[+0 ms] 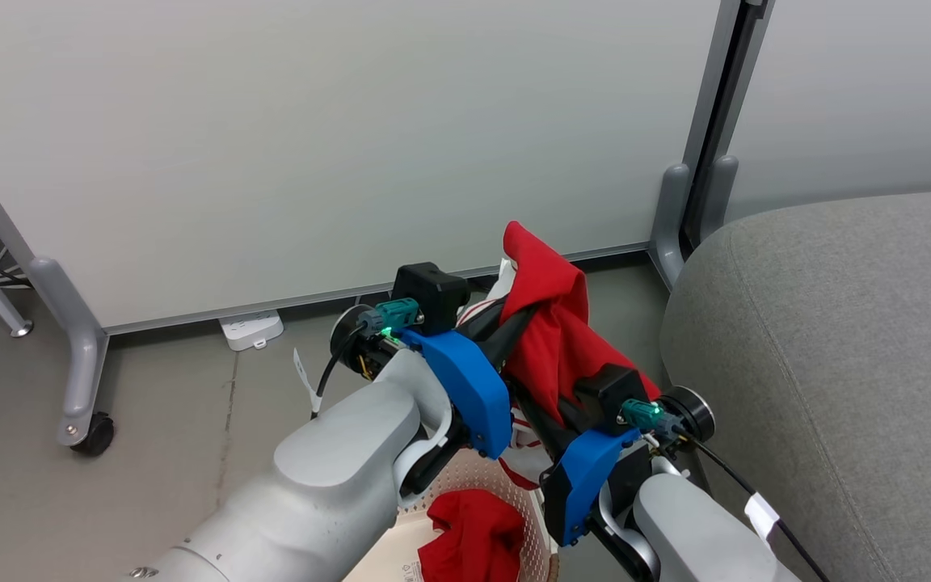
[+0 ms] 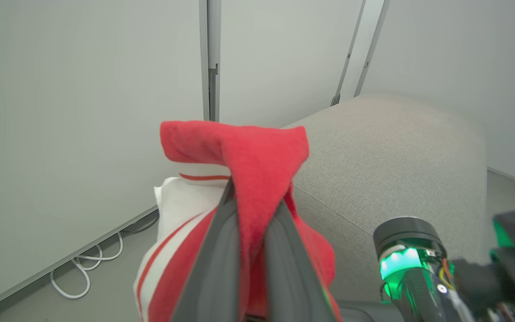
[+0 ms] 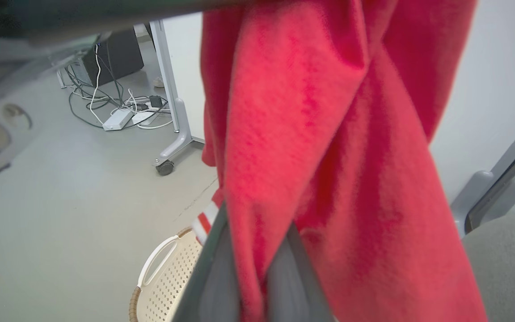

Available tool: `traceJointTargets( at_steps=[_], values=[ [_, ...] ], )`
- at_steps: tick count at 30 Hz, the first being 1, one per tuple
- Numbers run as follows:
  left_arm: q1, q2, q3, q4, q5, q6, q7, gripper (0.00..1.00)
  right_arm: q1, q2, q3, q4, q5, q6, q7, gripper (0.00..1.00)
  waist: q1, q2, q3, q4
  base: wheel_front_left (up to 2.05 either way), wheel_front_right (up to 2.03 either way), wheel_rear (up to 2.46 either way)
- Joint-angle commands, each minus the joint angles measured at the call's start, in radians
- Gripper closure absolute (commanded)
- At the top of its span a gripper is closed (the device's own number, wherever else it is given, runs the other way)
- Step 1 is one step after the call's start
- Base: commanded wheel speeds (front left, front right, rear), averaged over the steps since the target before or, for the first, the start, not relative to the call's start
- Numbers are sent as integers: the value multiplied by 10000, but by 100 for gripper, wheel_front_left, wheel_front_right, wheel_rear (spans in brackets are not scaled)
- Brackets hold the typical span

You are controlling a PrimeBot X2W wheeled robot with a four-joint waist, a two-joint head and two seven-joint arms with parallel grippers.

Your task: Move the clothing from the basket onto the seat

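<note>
A red garment of the clothing [image 1: 550, 323] hangs lifted in the air, pinched by both grippers. My left gripper [image 2: 251, 199] is shut on a red fold with white striped trim beside it, and it also appears in the head view [image 1: 514, 319]. My right gripper [image 3: 257, 223] is shut on a lower part of the same garment [image 3: 329, 156], under the left one [image 1: 526, 396]. Below my arms stands the cream perforated basket [image 1: 473, 481] with a second red garment [image 1: 473, 537] inside. The grey seat [image 1: 837, 364] lies to the right, close beside the held garment.
A white partition wall on wheeled grey legs [image 1: 82, 380] stands behind, with a power strip [image 1: 251, 330] at its foot. Cables and a dark box [image 3: 119, 103] lie on the grey floor. The basket's handle [image 3: 157, 264] shows below the right gripper.
</note>
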Motion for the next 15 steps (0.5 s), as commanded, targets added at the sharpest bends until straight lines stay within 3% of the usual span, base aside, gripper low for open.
traceJointTargets(
  at_steps=[1, 15],
  values=[
    [-207, 20, 8, 38, -81, 12, -82, 100, -62, -20, 48, 15, -104, -3, -34, 100, 1, 0, 5, -24, 0, 0, 0],
    [-240, 20, -220, 139, -419, -33, -167, 100, 24, -22, 35, 61, -271, -3, -91, 100, 1, 0, -23, -176, 0, 0, 0]
  ],
)
